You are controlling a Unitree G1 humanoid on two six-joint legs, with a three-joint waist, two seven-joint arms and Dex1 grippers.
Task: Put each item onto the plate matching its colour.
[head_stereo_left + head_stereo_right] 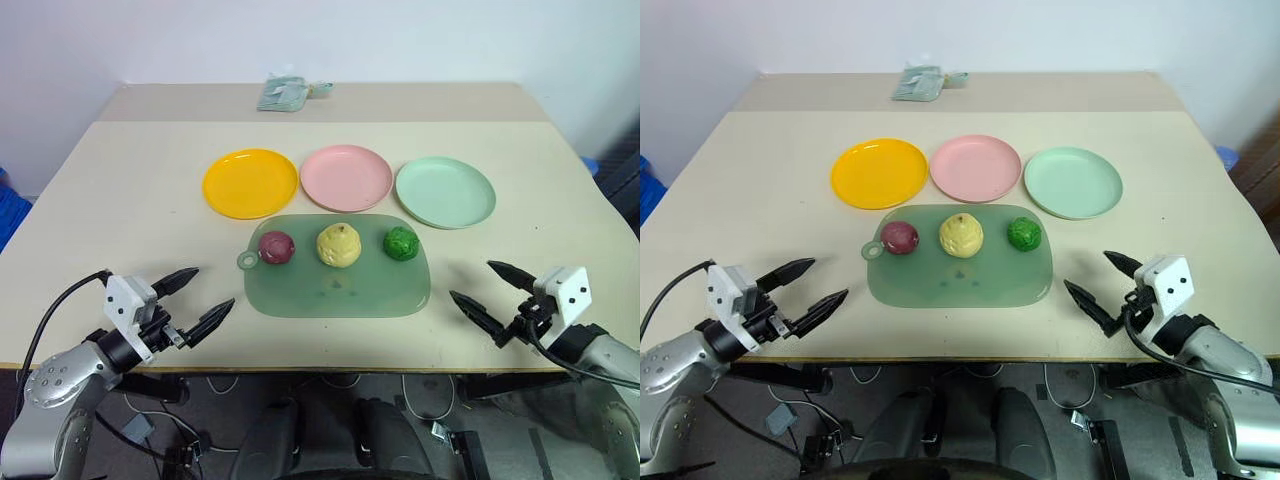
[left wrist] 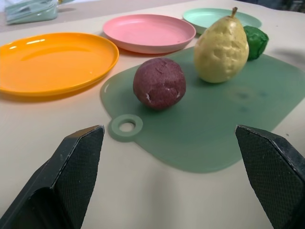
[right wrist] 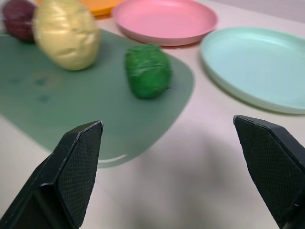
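Translucent green rounded-rectangular board (image 1: 340, 290) with a small ring tab at one corner lies flat on the beige desk (image 1: 120, 200), near its front edge; taken as landmark. On the board, in a row along its far side: maroon-purple lumpy ball (image 1: 276, 246) at the robot's-left end by the ring tab, pale yellow pear-shaped lump (image 1: 339, 245) with a short stem in the middle, dark green lumpy ball (image 1: 401, 243) at the right end. The three sit apart from one another, none touching. Just behind the board, three round plastic plates in a row: orange-yellow plate (image 1: 250, 183) behind the left corner, pink plate (image 1: 346, 178) behind the middle, pale mint green plate (image 1: 445, 192) behind the right corner, its rim close to the board's far right corner. All three plates hold nothing. Well behind the plates, at the back of the desk, a crumpled pale green packet (image 1: 283, 93). Left gripper (image 1: 192, 298) hovers over the desk to the left of the board, two black fingers spread wide, holding nothing. Right gripper (image 1: 492, 294) hovers to the right of the board, fingers likewise spread wide and empty. Both point inward toward the board, neither touching it.
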